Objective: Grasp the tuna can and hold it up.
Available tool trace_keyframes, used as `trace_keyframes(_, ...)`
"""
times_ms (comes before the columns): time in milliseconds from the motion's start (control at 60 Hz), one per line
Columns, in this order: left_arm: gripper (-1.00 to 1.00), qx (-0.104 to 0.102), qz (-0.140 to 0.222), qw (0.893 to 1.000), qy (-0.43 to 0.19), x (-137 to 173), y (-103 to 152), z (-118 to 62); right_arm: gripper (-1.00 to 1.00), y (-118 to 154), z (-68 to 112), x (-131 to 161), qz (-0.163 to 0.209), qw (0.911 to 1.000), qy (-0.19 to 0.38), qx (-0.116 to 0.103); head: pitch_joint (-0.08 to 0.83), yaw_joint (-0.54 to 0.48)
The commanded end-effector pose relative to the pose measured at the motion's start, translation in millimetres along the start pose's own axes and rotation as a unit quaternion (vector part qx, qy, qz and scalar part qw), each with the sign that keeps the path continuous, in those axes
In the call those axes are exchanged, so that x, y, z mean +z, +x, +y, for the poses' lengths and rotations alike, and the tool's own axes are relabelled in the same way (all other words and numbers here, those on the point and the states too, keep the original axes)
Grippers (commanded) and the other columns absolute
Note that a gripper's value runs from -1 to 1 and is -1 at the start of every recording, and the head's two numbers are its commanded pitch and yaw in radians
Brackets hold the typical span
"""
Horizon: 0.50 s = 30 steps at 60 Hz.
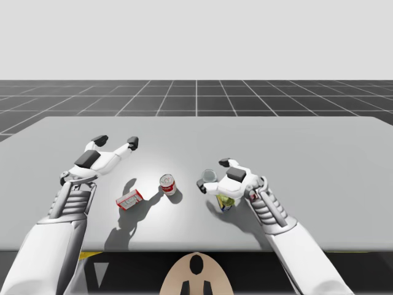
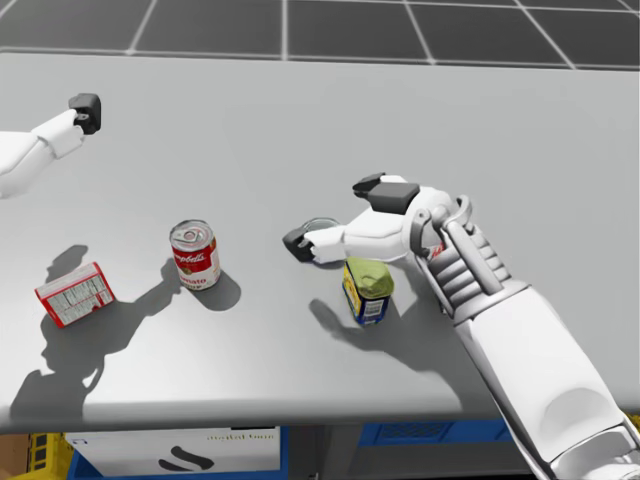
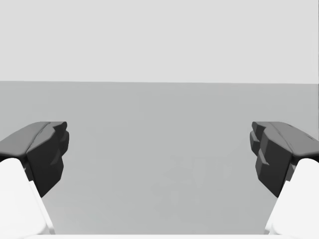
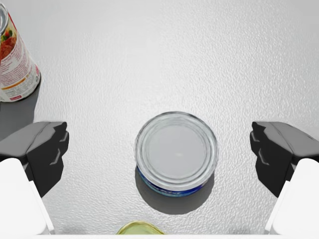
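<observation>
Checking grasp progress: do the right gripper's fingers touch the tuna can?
No, the tuna can sits between the open fingers with bare table either side.

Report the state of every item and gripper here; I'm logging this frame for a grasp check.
tuna can: upright on the table, between the open fingers, not gripped.
right gripper: open, fingers either side of the tuna can.
left gripper: open, holding nothing.
red-and-white can: upright on the table.
red-and-white box: lying down on the table.
yellow-and-blue can: upright, beneath my right wrist.
</observation>
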Motion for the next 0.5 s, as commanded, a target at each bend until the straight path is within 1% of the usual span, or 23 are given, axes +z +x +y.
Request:
trace_keyframes(17,-1.0,0.0,0.0,1.0,-0.001,0.2,0.0,-0.2,-1.0,-4.6,-1.3,-13.9,0.053,0.9986,-0.007,0.002,0.666,-0.08)
trace_keyframes(50,-1.0,0.0,0.0,1.0,-0.001,0.2,0.0,-0.4,-1.0,-5.6,-2.2,-16.5,0.061,0.9981,-0.008,0.002,0.666,-0.07)
trace_keyframes(67,-1.0,0.001,0.0,1.0,-0.001,0.1,0.0,-0.4,-1.0,-6.6,-3.4,-19.2,0.069,0.9976,-0.007,-0.003,0.667,-0.07)
trace_keyframes(133,-1.0,0.001,0.0,1.0,-0.001,0.2,0.0,-0.7,-1.0,-8.3,-6.4,-24.9,0.082,0.9966,-0.009,-0.008,0.668,-0.07)
trace_keyframes(250,-1.0,0.001,-0.001,1.0,-0.002,0.4,0.0,-1.1,-1.0,-9.7,-9.9,-35.3,0.098,0.995,-0.006,-0.014,0.671,-0.07)
trace_keyframes(383,-1.0,0.002,-0.002,1.0,-0.003,1.2,0.8,-1.4,-1.0,-11.1,-11.1,-44.8,0.115,0.9933,-0.004,-0.012,0.674,-0.07)
trace_keyframes(500,-1.0,0.004,-0.003,1.0,-0.003,2.0,1.5,-1.8,-1.0,-14.0,-12.9,-54.6,0.132,0.9912,-0.009,-0.005,0.675,-0.06)
